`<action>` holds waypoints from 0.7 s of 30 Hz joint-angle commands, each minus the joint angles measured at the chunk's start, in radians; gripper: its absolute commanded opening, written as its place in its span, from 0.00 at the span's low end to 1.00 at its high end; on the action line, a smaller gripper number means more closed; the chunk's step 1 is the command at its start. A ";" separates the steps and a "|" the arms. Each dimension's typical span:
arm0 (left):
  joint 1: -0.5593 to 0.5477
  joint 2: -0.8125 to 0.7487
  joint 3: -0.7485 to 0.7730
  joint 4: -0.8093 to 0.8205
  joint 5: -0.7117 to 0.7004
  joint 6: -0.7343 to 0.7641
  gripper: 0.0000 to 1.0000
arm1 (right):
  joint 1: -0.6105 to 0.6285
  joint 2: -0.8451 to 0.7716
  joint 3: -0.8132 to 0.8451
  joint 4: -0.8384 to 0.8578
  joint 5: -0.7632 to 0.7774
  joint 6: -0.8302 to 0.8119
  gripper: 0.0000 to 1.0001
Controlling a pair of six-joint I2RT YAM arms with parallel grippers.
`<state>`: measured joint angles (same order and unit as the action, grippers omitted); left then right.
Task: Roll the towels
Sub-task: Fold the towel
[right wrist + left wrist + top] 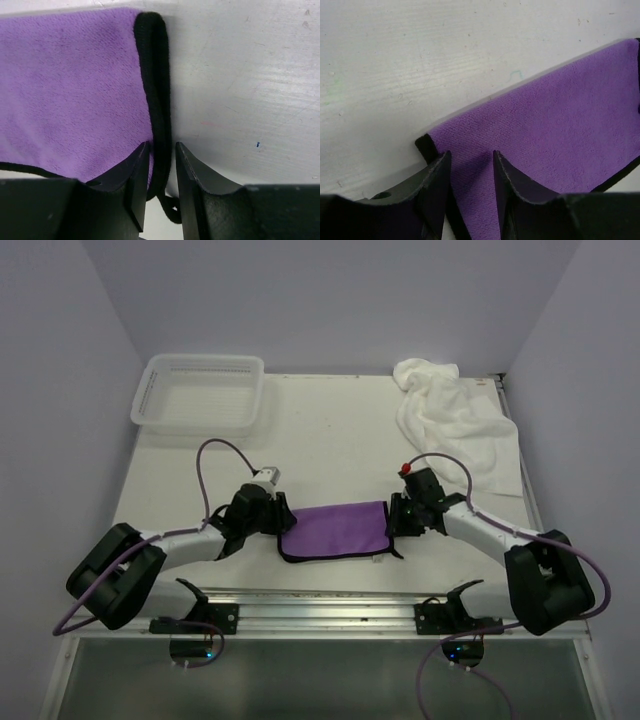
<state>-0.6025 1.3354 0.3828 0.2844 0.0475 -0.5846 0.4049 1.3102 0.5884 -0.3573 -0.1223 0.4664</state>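
Light: bright, even, soft from above
Shadows: faint, short beside cloth edges on the desk
Focus: overhead sharp; wrist views slightly soft near

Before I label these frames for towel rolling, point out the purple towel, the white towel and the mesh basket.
purple towel [335, 530]: top view, middle of the flat cloth between the arms.
white towel [450, 420]: top view, centre of the crumpled heap, far right.
mesh basket [152, 410]: top view, left wall, far-left corner of the table.
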 commanded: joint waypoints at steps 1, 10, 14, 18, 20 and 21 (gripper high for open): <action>0.003 0.027 0.034 0.056 -0.032 -0.009 0.43 | 0.002 0.030 -0.006 0.023 -0.016 -0.008 0.31; 0.003 0.028 0.076 0.053 -0.031 -0.003 0.46 | 0.002 0.063 0.039 -0.028 0.052 -0.021 0.09; 0.003 -0.022 0.094 0.021 -0.044 0.009 0.52 | 0.000 0.064 0.082 -0.057 0.072 -0.029 0.00; 0.003 -0.073 0.136 -0.037 -0.072 0.025 0.62 | 0.000 0.055 0.140 -0.123 0.107 -0.049 0.00; 0.003 -0.103 0.140 -0.056 -0.074 0.035 0.66 | 0.000 0.040 0.184 -0.161 0.140 -0.067 0.00; 0.003 -0.125 0.137 -0.060 -0.075 0.038 0.67 | 0.000 0.032 0.197 -0.193 0.150 -0.074 0.00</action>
<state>-0.6025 1.2686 0.4839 0.2451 0.0063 -0.5789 0.4057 1.3678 0.7059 -0.4648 -0.0422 0.4309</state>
